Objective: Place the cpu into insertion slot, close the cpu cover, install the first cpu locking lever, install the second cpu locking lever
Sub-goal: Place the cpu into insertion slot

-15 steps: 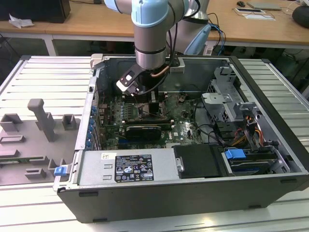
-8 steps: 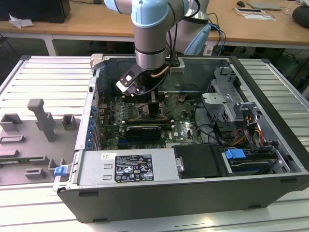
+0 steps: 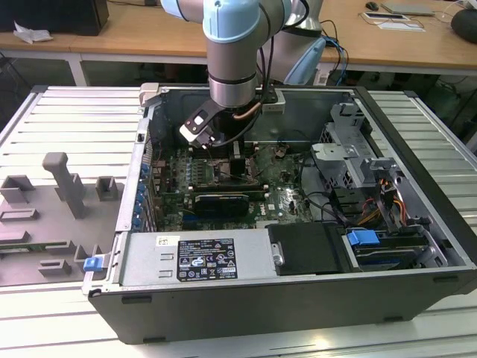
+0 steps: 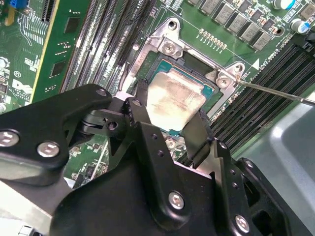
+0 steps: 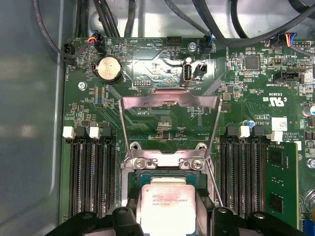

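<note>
Over the insertion slot (image 4: pixel 196 68), cpu (image 4: pixel 174 101) clamped edge to edge in the hand (image 4: pixel 170 118), seated or not cannot tell. Behind, cpu cover (image 5: pixel 170 102) standing open. Placement step in hand; seating likely calls for level, square alignment.

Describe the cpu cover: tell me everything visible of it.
In the first wrist view the cpu cover is a thin silvery metal frame around a large open window, through which the green board shows. It stands swung open, raised off the insertion slot, hinged at the slot's screwed bracket. It does not touch the cpu.
</note>
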### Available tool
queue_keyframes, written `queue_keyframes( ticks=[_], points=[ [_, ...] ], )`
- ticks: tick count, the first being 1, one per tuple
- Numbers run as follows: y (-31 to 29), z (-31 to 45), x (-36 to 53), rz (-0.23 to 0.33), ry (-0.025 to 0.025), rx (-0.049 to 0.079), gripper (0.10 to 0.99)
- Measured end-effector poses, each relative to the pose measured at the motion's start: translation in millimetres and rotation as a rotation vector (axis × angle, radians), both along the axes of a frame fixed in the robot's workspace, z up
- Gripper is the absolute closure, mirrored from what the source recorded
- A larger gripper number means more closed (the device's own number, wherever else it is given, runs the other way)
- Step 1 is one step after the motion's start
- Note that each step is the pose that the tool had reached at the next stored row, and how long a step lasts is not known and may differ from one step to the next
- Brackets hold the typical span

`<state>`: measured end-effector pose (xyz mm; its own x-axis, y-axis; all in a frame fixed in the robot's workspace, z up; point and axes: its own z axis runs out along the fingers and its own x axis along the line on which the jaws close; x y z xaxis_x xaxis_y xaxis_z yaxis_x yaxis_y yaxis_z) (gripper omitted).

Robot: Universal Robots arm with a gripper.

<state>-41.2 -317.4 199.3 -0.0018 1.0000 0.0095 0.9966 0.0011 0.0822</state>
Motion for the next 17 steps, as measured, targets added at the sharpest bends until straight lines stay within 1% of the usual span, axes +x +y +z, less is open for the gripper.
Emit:
queue_keyframes(
  ticks=[2,3,5,9,13,15,17],
  points=[
    [0.0,0.0,0.0,0.0,0.0001,0.0,0.541],
    [0.0,0.0,0.0,0.0,0.0001,0.0,0.478],
    [-0.1,0.5,0.0,0.0,0.0002,0.0,0.478],
    [0.0,5.4,0.0,0.0,0.0002,0.0,0.478],
    [0.0,7.7,0.0,0.0,0.0001,0.0,0.478],
    [-0.1,8.6,0.0,-0.001,0.0002,0.0,0.624],
    [0.0,9.7,0.0,-0.002,0.0001,0.0,0.741]
  ],
)
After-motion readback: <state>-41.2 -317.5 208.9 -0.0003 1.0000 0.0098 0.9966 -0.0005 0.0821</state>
